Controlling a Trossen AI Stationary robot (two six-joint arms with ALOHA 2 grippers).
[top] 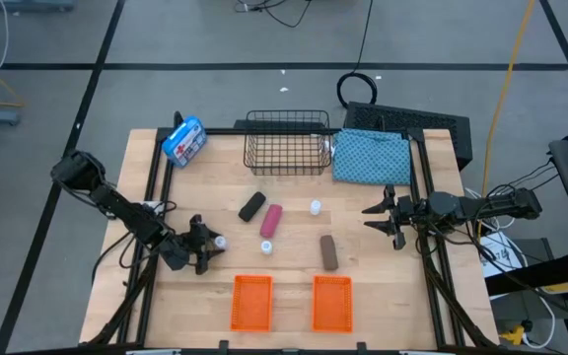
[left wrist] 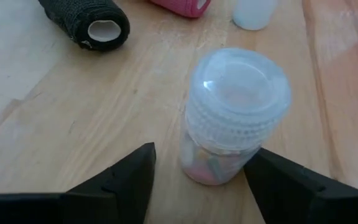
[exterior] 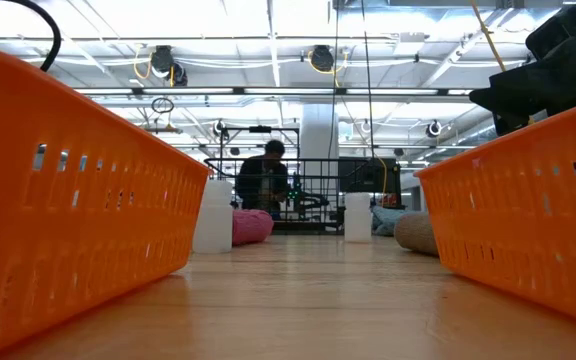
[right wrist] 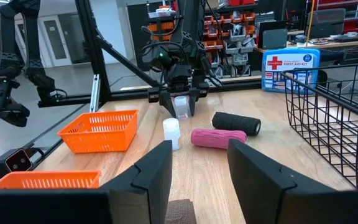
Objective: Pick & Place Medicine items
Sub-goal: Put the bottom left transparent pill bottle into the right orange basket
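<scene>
Left gripper (left wrist: 201,180) sat low at the left-most bottle (top: 221,240), jaws spread, one finger either side of it, no clear contact. Bottle stood upright on the table (top: 442,296), lid toward the wrist camera, so its axis ran vertical between the fingers; a straight close should catch it. Left arm was clearly the nearer one.

Relative to that bottle: left orange tray (top: 251,302) was just toward the front edge and right, the likely drop. Second bottle (top: 266,247) stood near on the right. Black roll (top: 252,206) and pink roll (top: 271,221) lay behind and right, apart from the fingers. Brown roll (top: 329,251) lay further right, third bottle (top: 316,207) behind it, right tray (top: 331,302) in front of it. Nothing blocked the lift; second bottle was the only close neighbour.

Right gripper (right wrist: 197,180) waited well right, over the table's right side, jaws apart, holding nothing. Wire basket (top: 286,143), first-aid box (top: 184,141) and blue cloth (top: 373,156) sat farthest back.
</scene>
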